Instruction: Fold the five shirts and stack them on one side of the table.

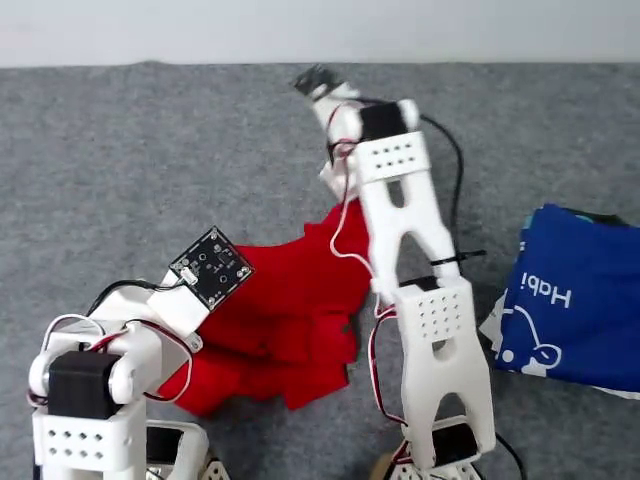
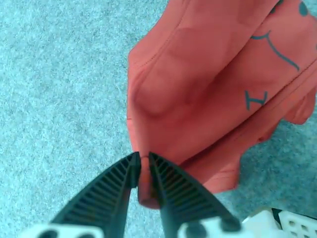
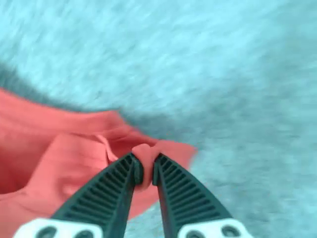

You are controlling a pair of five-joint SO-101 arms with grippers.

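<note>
A grey, felt-like table cover [image 1: 120,150] lies under both my arms, with a pale wall [image 1: 200,30] along its far edge. My left gripper [image 2: 143,161] is nearly closed, its ribbed black fingers [image 2: 116,191] pinching a narrow fold at the left side of the red shirt [image 1: 290,300]. My right gripper [image 3: 145,162] is clamped the same way on a small tab at the shirt's far corner, at the end of my outstretched arm. Between the two pinches the red shirt sits crumpled mid-table, creased in ridges, with a stitched hem and dark line print showing (whether any of it hangs off the cover I can't tell). At the right edge a folded blue shirt [image 1: 580,300] with white print lies apart from the red one, with a white layer peeking out beneath it.
</note>
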